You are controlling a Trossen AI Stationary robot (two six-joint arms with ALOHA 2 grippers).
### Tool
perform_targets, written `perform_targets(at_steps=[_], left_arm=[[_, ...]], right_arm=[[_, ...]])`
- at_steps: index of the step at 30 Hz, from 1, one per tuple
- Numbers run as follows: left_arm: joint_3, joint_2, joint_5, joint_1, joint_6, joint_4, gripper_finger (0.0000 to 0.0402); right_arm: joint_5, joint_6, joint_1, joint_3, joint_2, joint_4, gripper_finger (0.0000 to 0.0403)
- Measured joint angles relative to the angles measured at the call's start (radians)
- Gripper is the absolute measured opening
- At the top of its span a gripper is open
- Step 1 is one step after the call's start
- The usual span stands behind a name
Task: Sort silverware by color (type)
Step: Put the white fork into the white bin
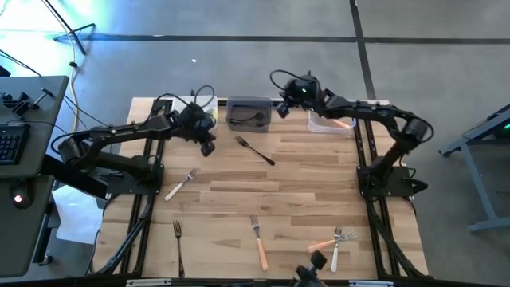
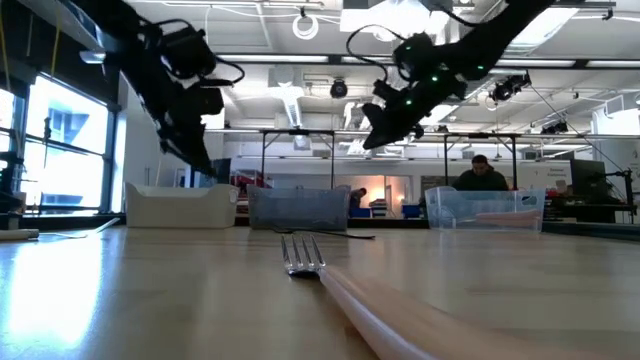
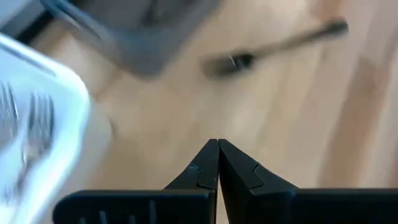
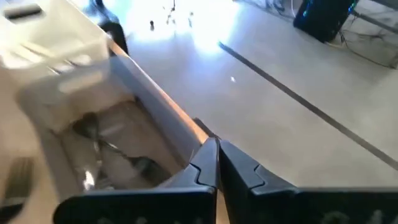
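Slim black fork (wood-plank table)

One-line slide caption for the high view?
Both shut grippers, left gripper and right gripper, hover near three rear bins while six slim forks, including the black fork, remain on the wooden table.

Three bins along table edge

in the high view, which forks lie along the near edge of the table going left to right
all-black metal fork → orange-handled fork → orange-handled fork lying flat, crossing a white-handled fork, so those two share the last place.
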Motion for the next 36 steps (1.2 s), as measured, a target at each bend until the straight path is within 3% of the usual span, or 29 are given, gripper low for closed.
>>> perform_targets(at_steps=[4, 9, 11, 14, 21, 29, 36], left_arm=[[0.075, -0.050, -0.099, -0.123, -0.102, -0.305, 0.0000], [0.145, -0.094, -0.121, -0.268, -0.337, -0.622, 0.0000], [0.148, -0.101, -0.120, -0.327, -0.434, -0.717, 0.0000], [0.120, -0.098, -0.115, -0.409, -0.551, -0.839, 0.0000], [0.031, -0.097, 0.011, -0.536, -0.748, -0.791, 0.0024], [-0.056, -0.093, -0.005, -0.564, -0.866, -0.613, 0.0105], [-0.192, -0.090, -0.032, -0.563, -0.928, -0.489, 0.0131]], right_arm=[[-0.050, 0.069, 0.038, -0.195, -0.091, 0.246, 0.0000], [-0.055, 0.096, 0.137, -0.388, -0.188, 0.552, 0.0000], [-0.069, 0.037, 0.166, -0.414, -0.206, 0.643, 0.0000], [-0.096, -0.004, 0.169, -0.405, -0.245, 0.635, 0.0000], [-0.121, -0.007, 0.172, -0.398, -0.254, 0.611, 0.0000], [-0.129, -0.003, 0.172, -0.398, -0.251, 0.568, 0.0000], [-0.129, -0.004, 0.172, -0.398, -0.251, 0.567, 0.0000]])
